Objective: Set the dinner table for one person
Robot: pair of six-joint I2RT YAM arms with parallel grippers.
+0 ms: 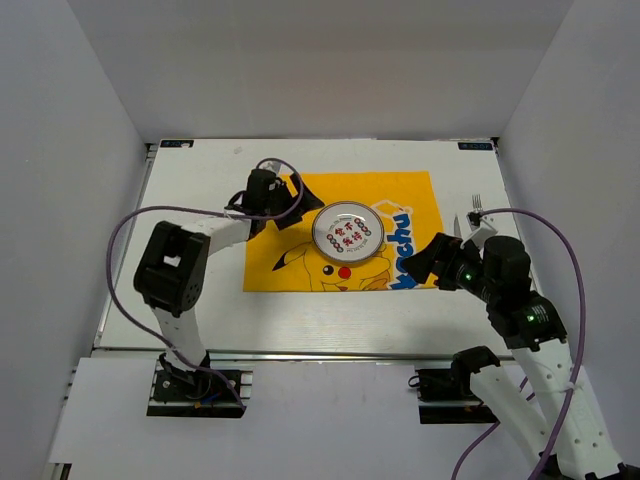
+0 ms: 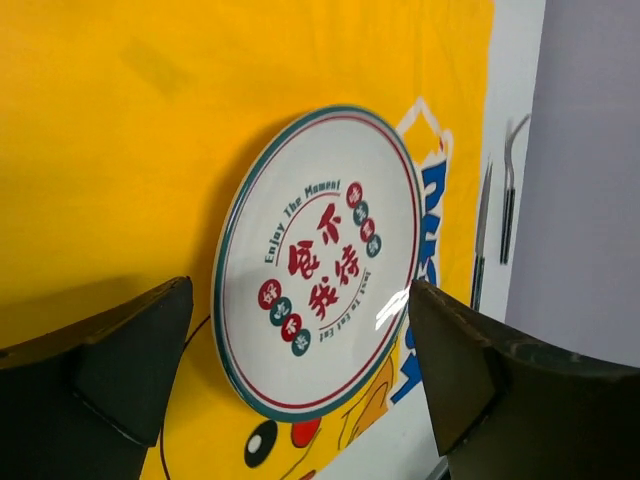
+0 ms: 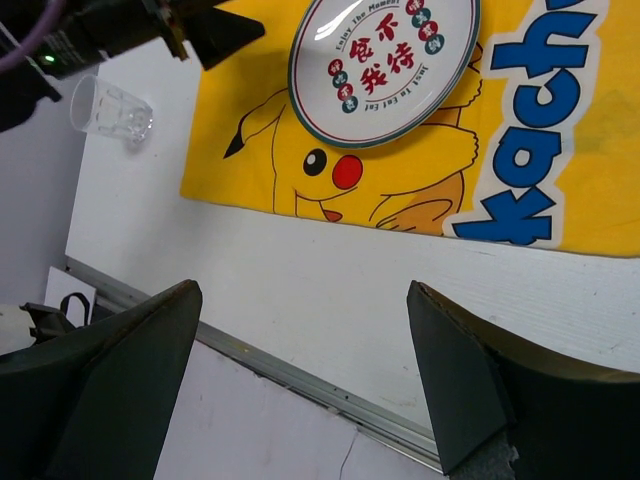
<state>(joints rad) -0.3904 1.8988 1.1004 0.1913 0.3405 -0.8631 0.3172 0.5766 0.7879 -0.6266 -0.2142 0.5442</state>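
**Top external view**
- Dinner table (image 1: 200, 310): white tabletop with metal rail edges. It fills the middle of the view and carries everything listed below.
- Yellow Pikachu-print cloth (image 1: 400, 200): lies flat on the table, right of centre.
- Plate (image 1: 347, 231): round and white with a green-and-red rim and red Chinese characters. It lies flat on the cloth.
- Knife (image 1: 455, 222) and fork (image 1: 477, 205): lie side by side on bare tabletop just off the cloth's right edge, the knife nearer the cloth.
- Left gripper (image 1: 293, 203): sits over the cloth's left part, just left of the plate and pointing toward it.
- Right gripper (image 1: 425, 262): sits over the cloth's lower right corner, near the cutlery.
- Purple cables (image 1: 125, 235): one loops along each arm.

**Left wrist view**
- Fingers (image 2: 130, 370): spread wide apart, with nothing held between them.
- The plate lies on the cloth beyond the fingers and is not in contact with them.
- The knife and fork show as thin strips on the white table at the far right.

**Right wrist view**
- Fingers (image 3: 480, 380): spread wide apart, holding nothing, above bare tabletop near the front rail.
- The plate is on the cloth at the top of the view.
- Clear drinking glass (image 3: 110, 110): sits on the bare table off the cloth's far corner, beside the left arm.
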